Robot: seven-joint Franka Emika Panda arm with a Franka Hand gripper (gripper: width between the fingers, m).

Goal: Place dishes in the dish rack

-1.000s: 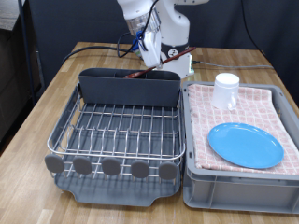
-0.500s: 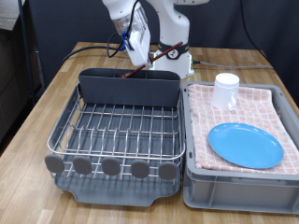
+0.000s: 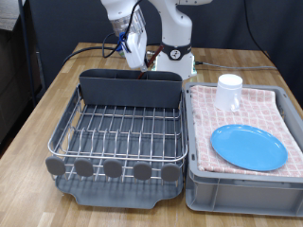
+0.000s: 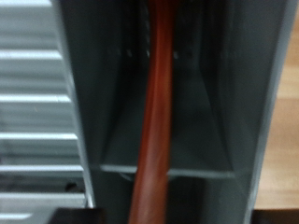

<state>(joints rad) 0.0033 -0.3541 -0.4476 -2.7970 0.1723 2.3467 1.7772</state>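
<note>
My gripper (image 3: pixel 135 53) hangs over the back of the dish rack (image 3: pixel 118 132), above its tall grey utensil compartment (image 3: pixel 130 90). It is opening around the dark brown wooden spoon (image 3: pixel 141 68), which points steeply down into the compartment. In the wrist view the spoon (image 4: pixel 159 112) runs along the middle of the compartment's inside (image 4: pixel 103 103); my fingertips show at the bottom edge, either side of it. The white mug (image 3: pixel 228 92) and the light-blue plate (image 3: pixel 248 147) rest on the checkered cloth at the exterior view's right.
A grey bin (image 3: pixel 237 187) with a pink checkered cloth (image 3: pixel 270 109) stands right of the rack. The rack's wire grid (image 4: pixel 37 93) holds nothing. The robot base (image 3: pixel 175 59) and cables are behind the rack on the wooden table (image 3: pixel 38 113).
My gripper has moved towards the exterior view's left with the spoon. The spoon has turned from lying across the compartment to pointing steeply down into it.
</note>
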